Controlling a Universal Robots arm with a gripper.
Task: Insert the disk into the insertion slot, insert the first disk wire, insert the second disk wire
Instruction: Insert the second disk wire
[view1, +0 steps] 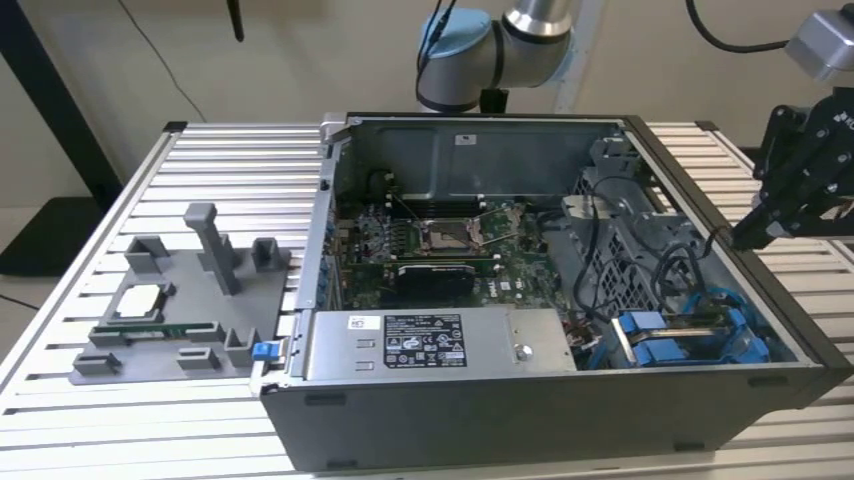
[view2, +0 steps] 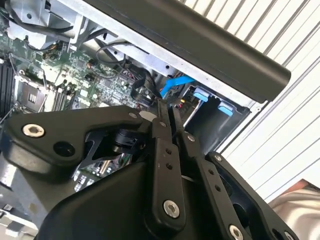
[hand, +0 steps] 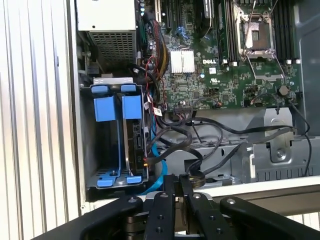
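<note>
Claw (view1: 747, 236) had its fingers pressed together. It hung over the case (view1: 534, 410) at the exterior view's right, beside the drive cage and clear of it. In both wrist views the fingertips (hand: 167, 181) (view2: 162, 112) sat over the case edge near the cage corner.

Disk (hand: 135, 145) was in the insertion slot (hand: 106, 150), standing on edge. Its long axis ran along the bay's depth, with the blue carrier handle (hand: 132, 106) at the end facing the power-supply box (view1: 427, 342). In the exterior view that axis lay roughly left to right along the case's near wall.

Only one dark face and a thin edge of the disk showed. The label side was hidden and the cage walls covered the rest.

A blue cable (hand: 156, 167) curved past the cage's end, its lower run cut off behind the claw. Black wires (hand: 200, 137) looped beside it over the motherboard (hand: 215, 80). Couldn't tell whether any wire was seated in the disk.
</note>
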